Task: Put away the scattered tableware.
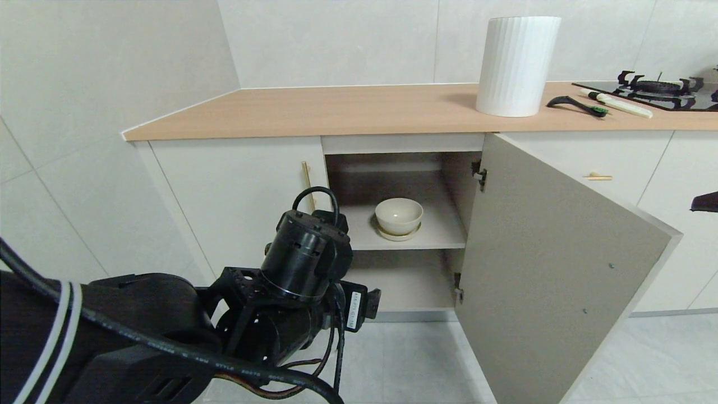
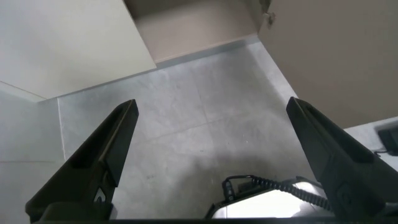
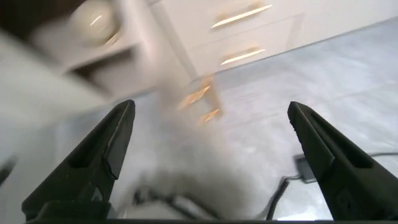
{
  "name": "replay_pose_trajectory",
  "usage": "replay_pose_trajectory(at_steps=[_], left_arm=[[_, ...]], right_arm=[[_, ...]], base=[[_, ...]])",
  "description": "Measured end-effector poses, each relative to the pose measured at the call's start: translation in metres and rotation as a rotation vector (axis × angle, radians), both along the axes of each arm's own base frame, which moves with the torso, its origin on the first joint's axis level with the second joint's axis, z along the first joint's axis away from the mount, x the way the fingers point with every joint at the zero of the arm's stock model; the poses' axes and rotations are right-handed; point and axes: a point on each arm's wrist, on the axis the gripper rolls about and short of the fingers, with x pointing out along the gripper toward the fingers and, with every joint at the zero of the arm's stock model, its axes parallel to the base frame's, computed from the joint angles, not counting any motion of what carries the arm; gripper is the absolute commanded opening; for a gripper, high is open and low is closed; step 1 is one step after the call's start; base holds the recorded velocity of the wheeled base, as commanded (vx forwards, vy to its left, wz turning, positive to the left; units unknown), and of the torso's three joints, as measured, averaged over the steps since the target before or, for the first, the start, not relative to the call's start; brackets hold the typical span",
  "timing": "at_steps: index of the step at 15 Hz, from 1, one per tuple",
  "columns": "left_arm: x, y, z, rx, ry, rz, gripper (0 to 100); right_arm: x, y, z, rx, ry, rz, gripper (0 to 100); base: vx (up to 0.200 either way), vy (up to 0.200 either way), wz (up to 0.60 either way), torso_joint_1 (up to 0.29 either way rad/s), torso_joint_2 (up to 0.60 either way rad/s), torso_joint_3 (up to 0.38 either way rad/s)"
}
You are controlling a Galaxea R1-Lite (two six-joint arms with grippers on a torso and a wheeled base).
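Observation:
A cream bowl [image 1: 399,215] sits on a small plate [image 1: 397,233] on the middle shelf [image 1: 437,230] of the open cabinet under the counter. The bowl shows blurred in the right wrist view [image 3: 93,20]. My left arm hangs low in front of the cabinet, to the left of the opening. My left gripper [image 2: 211,124] points down at the floor, open and holding nothing. My right gripper [image 3: 211,124] is open too, with nothing between its fingers, above the floor beside the cabinet.
The cabinet door [image 1: 555,252] stands wide open to the right. On the counter [image 1: 336,109] stand a tall white ribbed container [image 1: 517,64], a black utensil [image 1: 575,104] and a white-handled tool [image 1: 617,104] by the stove [image 1: 662,90]. Grey tiled floor [image 1: 420,359] lies below.

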Motion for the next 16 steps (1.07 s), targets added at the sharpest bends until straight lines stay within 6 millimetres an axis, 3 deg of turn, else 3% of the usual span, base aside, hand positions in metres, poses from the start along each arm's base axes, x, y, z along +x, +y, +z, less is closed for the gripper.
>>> replay_pose_trajectory(at_steps=[3,7,12,16], left_arm=[[0.0,0.0,0.0,-0.002,-0.001,0.001,100],[0.0,0.0,0.001,-0.004,-0.003,0.001,100],[0.002,0.002,0.002,-0.008,-0.007,0.009,100],[0.004,0.004,0.003,-0.015,-0.014,0.017,100]], right_arm=[[0.048,-0.018,-0.016,0.006,-0.01,-0.084,100],[0.087,-0.026,-0.047,0.069,0.1,-0.019,100],[0.109,-0.02,-0.069,0.175,0.199,0.141,100],[0.119,-0.004,-0.075,0.195,0.206,0.239,100]], base=[[0.0,0.0,0.0,0.0,0.0,0.0],[0.0,0.0,0.0,0.0,0.0,0.0],[0.0,0.0,0.0,0.0,0.0,0.0],[0.0,0.0,0.0,0.0,0.0,0.0]])
